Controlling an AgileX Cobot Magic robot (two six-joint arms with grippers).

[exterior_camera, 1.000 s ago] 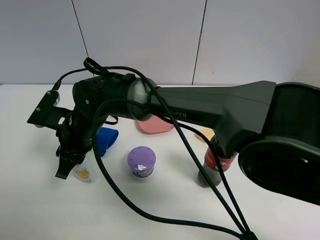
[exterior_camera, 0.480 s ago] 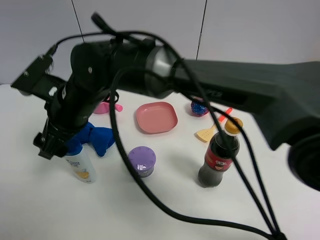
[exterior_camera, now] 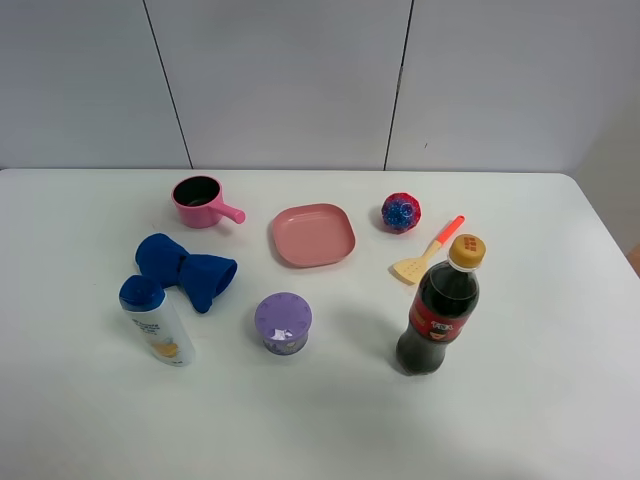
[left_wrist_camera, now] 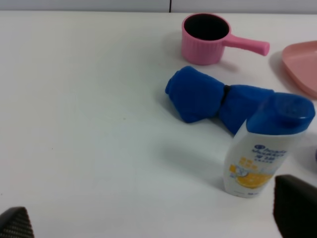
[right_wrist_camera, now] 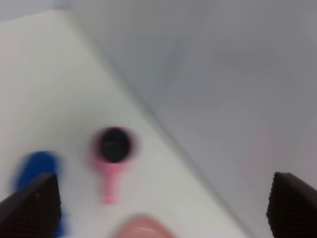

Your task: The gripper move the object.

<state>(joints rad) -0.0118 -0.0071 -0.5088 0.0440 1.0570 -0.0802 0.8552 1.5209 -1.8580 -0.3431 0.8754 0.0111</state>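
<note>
The white bottle with a blue cap and orange-yellow label (exterior_camera: 156, 324) stands upright on the white table at the front left, free of any gripper. It also shows in the left wrist view (left_wrist_camera: 263, 149). Neither arm shows in the exterior high view. My left gripper (left_wrist_camera: 154, 219) is open and empty, well above the table, with the bottle close to one fingertip (left_wrist_camera: 295, 209). My right gripper (right_wrist_camera: 161, 206) is open and empty, high above the table; its view is blurred and does not show the bottle.
A blue cloth (exterior_camera: 186, 270) lies just behind the bottle. A pink pot (exterior_camera: 200, 200), pink plate (exterior_camera: 313, 235), purple cup (exterior_camera: 283, 322), cola bottle (exterior_camera: 440, 318), spiky ball (exterior_camera: 400, 212) and orange spatula (exterior_camera: 428, 252) stand around the table.
The right arm, which was down at the bottle, has lifted and swung out of the exterior high view. The bottle stays upright where it stood.
</note>
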